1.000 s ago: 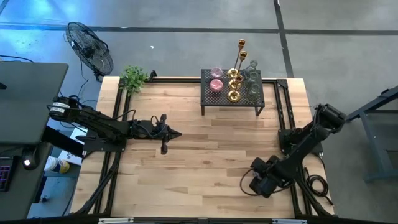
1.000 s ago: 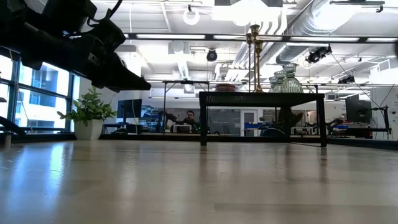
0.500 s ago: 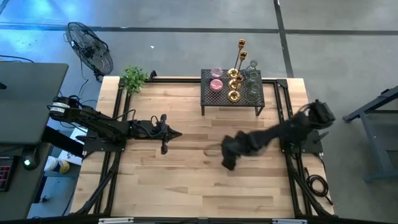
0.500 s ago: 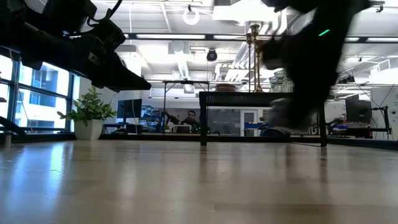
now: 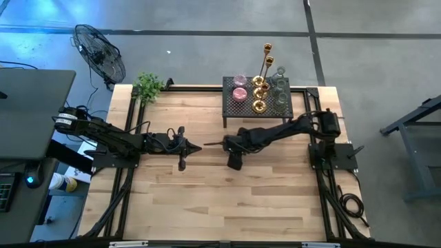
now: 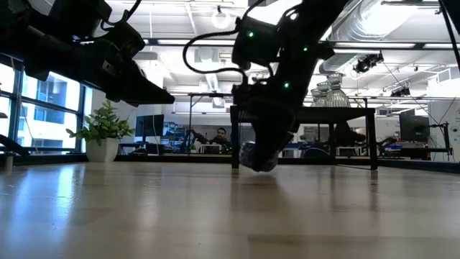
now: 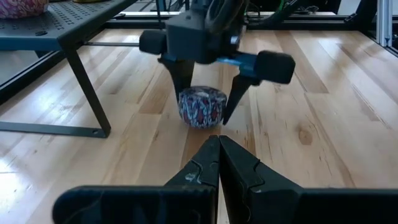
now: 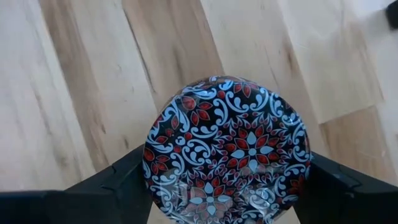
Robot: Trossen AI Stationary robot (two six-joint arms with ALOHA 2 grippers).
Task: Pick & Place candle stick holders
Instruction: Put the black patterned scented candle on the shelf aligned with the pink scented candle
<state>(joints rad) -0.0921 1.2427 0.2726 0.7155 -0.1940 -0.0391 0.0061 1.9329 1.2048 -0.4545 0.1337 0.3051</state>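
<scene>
A round holder with a black, red and blue pattern (image 7: pixel 201 107) sits between the fingers of my right gripper (image 7: pixel 204 106) at the table's middle, in front of the black mesh rack (image 5: pixel 233 110); it also fills the right wrist view (image 8: pixel 227 149). On the rack stand pink cups (image 5: pixel 239 88), short gold holders (image 5: pixel 259 96), two tall brass sticks (image 5: pixel 267 58) and clear glass cups (image 5: pixel 279 89). My left gripper (image 5: pixel 196 147) is shut and empty, hovering left of the patterned holder with its tips toward it. My right gripper pinches the patterned holder by its round side wall (image 7: pixel 184 102), one finger on each opposite side. The fingers (image 7: pixel 238 93) come from above, pointing down. The holder sits upright, at or just above the tabletop; I cannot tell whether its base touches the wood.
A small green potted plant (image 5: pixel 147 86) stands at the table's far left corner. A fan (image 5: pixel 100 52) stands off the table beyond it. Bare wood lies along the near half of the table (image 5: pixel 220 207).
My right gripper has swung fast from the table's near right corner toward the left and far side, coming down at the table's middle in front of the rack with the patterned holder between its fingers.
</scene>
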